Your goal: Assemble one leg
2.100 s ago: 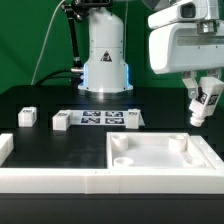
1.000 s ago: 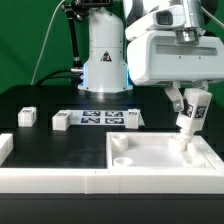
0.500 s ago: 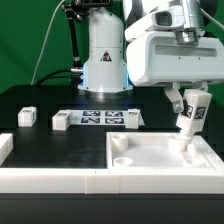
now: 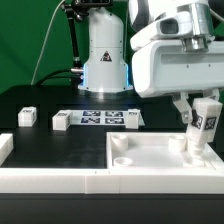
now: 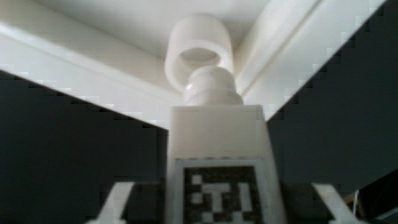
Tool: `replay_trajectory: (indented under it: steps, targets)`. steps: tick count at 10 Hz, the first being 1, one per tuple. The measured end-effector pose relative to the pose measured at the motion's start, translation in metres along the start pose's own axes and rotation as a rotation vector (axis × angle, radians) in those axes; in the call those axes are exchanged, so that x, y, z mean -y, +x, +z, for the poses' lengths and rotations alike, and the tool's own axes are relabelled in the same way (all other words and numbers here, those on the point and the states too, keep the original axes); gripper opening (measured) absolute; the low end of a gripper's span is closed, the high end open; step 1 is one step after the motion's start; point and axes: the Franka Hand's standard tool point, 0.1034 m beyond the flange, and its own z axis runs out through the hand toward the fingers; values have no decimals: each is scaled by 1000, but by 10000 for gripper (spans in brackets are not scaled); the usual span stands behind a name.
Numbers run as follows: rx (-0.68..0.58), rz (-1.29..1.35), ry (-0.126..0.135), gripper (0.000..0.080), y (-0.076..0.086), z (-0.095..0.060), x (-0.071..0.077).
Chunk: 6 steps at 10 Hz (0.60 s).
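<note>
Where the black table (image 4: pixel 40 98) meets its near edge, a low white rail (image 4: pixel 50 180) runs along it, turning up at the near corner on the exterior view's left. Just behind the rail, filling the near corner on the exterior view's right, lies the big white square panel (image 4: pixel 150 150) with round sockets in its corners.

Over that panel's near corner, close to the table's edge on the exterior view's right, the gripper (image 4: pixel 200 112) hangs from the arm's bulky white wrist. Its fingers (image 5: pixel 118 200) are clamped on the leg (image 4: pixel 203 135) from both sides (the wrist view shows the tag side facing the camera). The leg is tilted, its top leaning to the exterior view's right, its lower end at the corner socket (image 5: pixel 196 55); whether it is seated in it or only touching the rim, I cannot tell.

Further back, about mid-table, the marker board (image 4: pixel 100 118) lies flat. Three spare blocks (image 4: pixel 27 116) sit in the same row: one well off toward the edge on the exterior view's left, one just beside each end of the board.

At the far edge stands the robot base (image 4: pixel 105 55), white with a blue glow low down.
</note>
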Motion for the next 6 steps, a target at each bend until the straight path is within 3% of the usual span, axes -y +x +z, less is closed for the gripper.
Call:
replay_trajectory:
  steps: [3, 6]
  targets:
    - [-63, -4, -26, 290, -9, 11, -7]
    - [-56, -5, -20, 290, -13, 16, -4]
